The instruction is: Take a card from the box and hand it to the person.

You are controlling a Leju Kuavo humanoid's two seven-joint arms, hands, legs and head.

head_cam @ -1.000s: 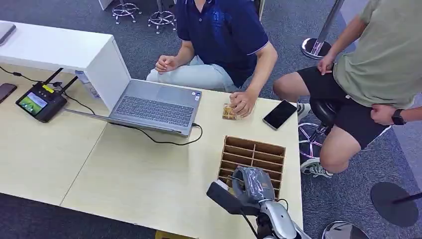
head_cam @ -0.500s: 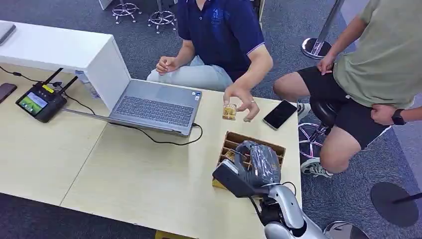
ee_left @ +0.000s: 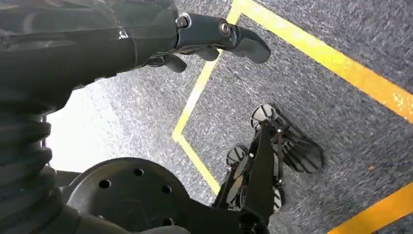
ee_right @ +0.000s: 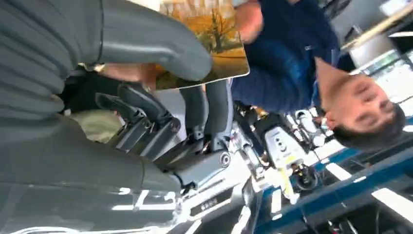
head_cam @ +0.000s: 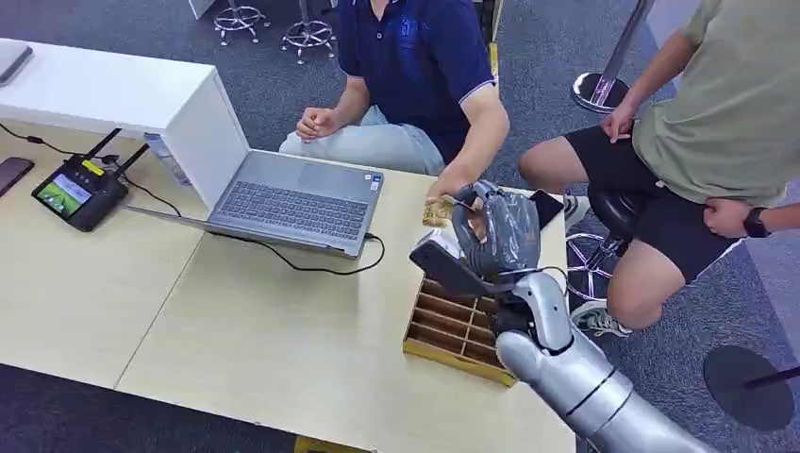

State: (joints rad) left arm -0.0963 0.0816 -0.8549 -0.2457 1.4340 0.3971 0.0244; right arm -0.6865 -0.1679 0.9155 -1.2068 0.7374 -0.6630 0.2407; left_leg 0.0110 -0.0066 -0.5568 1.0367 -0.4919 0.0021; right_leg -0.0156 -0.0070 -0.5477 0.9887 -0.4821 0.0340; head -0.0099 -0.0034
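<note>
Card (ee_right: 214, 44) with an autumn-tree picture sits pinched between the thumb and fingers of the right hand (head_cam: 495, 231), which is raised above the far end of the brown divided box (head_cam: 458, 326) near the counter's (head_cam: 236, 321) right edge. The person's hand (head_cam: 443, 200) in the navy shirt reaches up against it at the counter's far edge, beside a dark phone (head_cam: 547, 200). The left hand (ee_left: 214, 39) hangs over grey floor with yellow lines, fingers loosely extended and grasping nothing.
</note>
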